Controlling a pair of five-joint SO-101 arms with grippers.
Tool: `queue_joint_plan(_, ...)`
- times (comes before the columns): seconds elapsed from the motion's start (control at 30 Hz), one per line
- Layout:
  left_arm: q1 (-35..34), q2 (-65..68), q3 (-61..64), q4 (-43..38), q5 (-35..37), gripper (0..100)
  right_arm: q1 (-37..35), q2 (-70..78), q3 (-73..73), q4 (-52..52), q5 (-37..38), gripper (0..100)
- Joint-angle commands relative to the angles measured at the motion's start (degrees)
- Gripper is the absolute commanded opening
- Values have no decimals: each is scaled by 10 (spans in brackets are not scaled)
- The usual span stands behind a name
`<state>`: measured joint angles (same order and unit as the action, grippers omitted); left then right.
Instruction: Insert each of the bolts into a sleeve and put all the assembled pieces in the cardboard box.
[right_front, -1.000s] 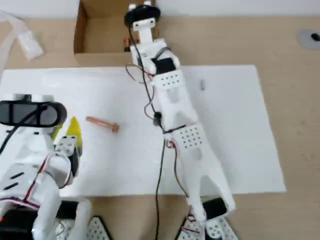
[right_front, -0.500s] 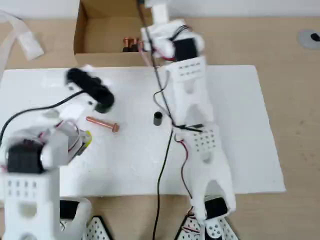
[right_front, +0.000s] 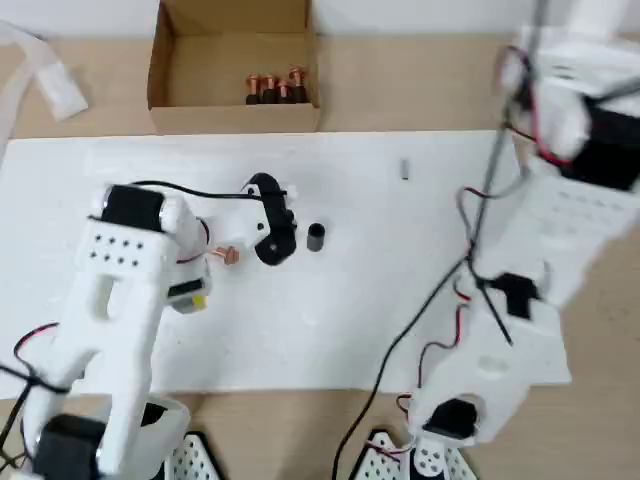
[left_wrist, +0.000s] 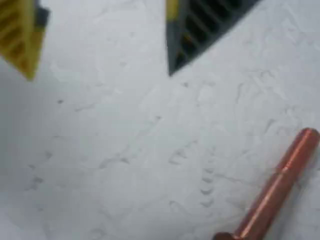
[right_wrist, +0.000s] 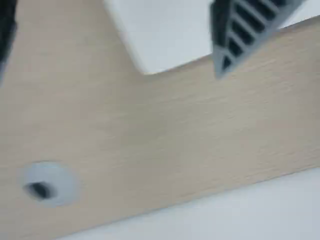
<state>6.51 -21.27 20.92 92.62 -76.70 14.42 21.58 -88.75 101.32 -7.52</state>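
A copper bolt (left_wrist: 278, 187) lies on the white mat (right_front: 400, 300); its head (right_front: 228, 255) sticks out from under my left arm (right_front: 130, 250). My left gripper (left_wrist: 100, 50) hovers open just above the mat, the bolt off to one side of its yellow-tipped fingers (left_wrist: 20, 42). A short black sleeve (right_front: 316, 237) stands close by, beside the left wrist. The cardboard box (right_front: 200, 70) at the back holds several assembled copper-and-black pieces (right_front: 276, 88). My right arm (right_front: 570, 130) is raised over the table's right side, its gripper (right_wrist: 125, 45) open and empty.
A small grey piece (right_front: 404, 170) lies on the mat's far right part. White packaging (right_front: 50, 82) sits at the back left. The right wrist view looks down on the wooden table (right_wrist: 165, 130), the mat's corner (right_wrist: 160, 35) and a grey disc (right_wrist: 45, 187).
My right arm drew back from the cardboard box and swung up to the right. My left arm came in from the left and settled over the bolt. The sleeve came into sight.
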Motion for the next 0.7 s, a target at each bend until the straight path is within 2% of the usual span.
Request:
queue_joint_plan(0.0,-17,37,-33,-53,-30,250,35,-97,60,11,82,313)
queue_joint_plan(0.07,-17,61,-33,-80,-47,253,33,-145,115,11,142,313)
queue_joint_plan(0.13,-17,84,-33,-111,-67,254,17,-198,172,11,165,313)
queue_joint_plan(0.27,-17,124,-37,-171,-95,254,10,-293,287,10,168,313)
queue_joint_plan(0.43,-17,166,-79,-175,-119,254,10,-380,406,7,170,313)
queue_joint_plan(0.67,-17,248,-101,-176,-148,253,10,-458,501,-24,169,312)
